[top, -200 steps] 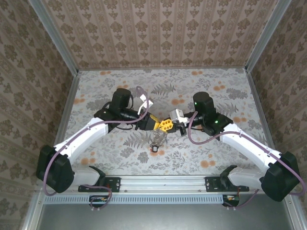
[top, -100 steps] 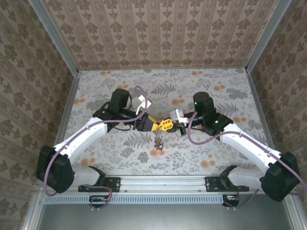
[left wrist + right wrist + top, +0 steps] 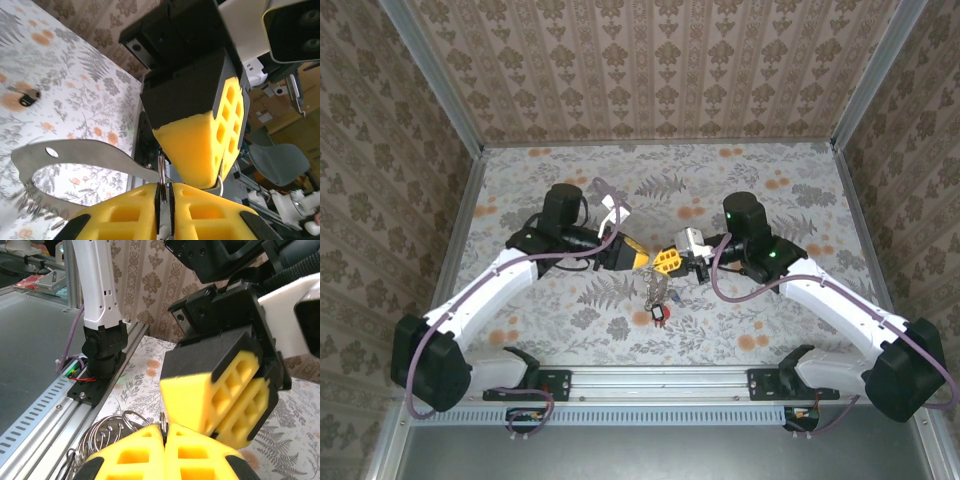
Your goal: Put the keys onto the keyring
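Note:
Above the middle of the table my left gripper [image 3: 642, 260] and right gripper [image 3: 672, 262] meet tip to tip. Both pinch the thin wire of the keyring [image 3: 162, 172], whose edge rises between the right gripper's [image 3: 164, 437] shut yellow fingers. The left gripper [image 3: 164, 200] has its jaws almost together, with the wire between the pads. Several keys [image 3: 658, 300] hang below the grippers, red and black heads lowest. Their small split rings [image 3: 107, 432] bunch beside my right fingers. A curved silver metal band [image 3: 85, 152] crosses the left wrist view. One black-headed key [image 3: 27, 98] hangs with the others.
The floral table [image 3: 740, 180] is boxed in by patterned walls on three sides. An aluminium rail [image 3: 660, 382] with both arm bases runs along the near edge. The left arm's base [image 3: 102, 347] stands beside the rail in the right wrist view.
The left arm's elbow has swung left. The left jaws closed a little more on the wire. The hanging keys shifted slightly right and lower, and a red head now shows.

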`<move>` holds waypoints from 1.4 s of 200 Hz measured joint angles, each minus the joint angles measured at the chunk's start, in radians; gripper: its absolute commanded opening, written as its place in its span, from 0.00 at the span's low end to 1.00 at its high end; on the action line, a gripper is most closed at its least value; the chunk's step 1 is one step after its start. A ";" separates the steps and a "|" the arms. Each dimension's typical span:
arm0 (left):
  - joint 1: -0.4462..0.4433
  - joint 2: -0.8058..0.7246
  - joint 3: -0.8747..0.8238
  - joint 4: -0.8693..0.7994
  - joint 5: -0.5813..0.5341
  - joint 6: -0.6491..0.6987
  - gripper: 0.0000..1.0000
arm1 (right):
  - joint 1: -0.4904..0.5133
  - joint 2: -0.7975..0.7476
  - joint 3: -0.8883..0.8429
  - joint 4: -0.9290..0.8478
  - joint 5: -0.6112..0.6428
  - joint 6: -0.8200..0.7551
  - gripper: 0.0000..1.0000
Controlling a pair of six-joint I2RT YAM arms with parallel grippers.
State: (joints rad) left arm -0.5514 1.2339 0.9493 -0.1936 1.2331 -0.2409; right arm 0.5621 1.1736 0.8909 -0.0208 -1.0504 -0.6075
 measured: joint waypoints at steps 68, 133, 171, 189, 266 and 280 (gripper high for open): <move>0.023 -0.014 -0.001 0.008 -0.007 0.004 0.36 | 0.000 -0.008 0.000 -0.014 0.003 -0.017 0.00; 0.023 0.013 -0.058 0.008 -0.007 -0.069 0.51 | 0.000 -0.008 0.000 -0.014 0.003 -0.018 0.00; 0.010 0.035 -0.062 0.034 -0.006 -0.111 0.43 | 0.000 -0.008 0.000 -0.014 0.003 -0.018 0.00; 0.004 0.055 -0.062 0.045 -0.006 -0.130 0.35 | 0.000 -0.008 0.000 -0.014 0.003 -0.018 0.00; -0.005 0.095 -0.059 0.098 0.016 -0.167 0.40 | 0.000 -0.008 0.000 -0.014 0.003 -0.019 0.00; -0.004 0.095 -0.058 0.097 0.031 -0.167 0.41 | 0.000 -0.008 0.000 -0.014 0.003 -0.018 0.00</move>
State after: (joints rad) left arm -0.5556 1.3289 0.8917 -0.0971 1.2636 -0.4080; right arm 0.5621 1.1656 0.8909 -0.0349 -1.0473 -0.6258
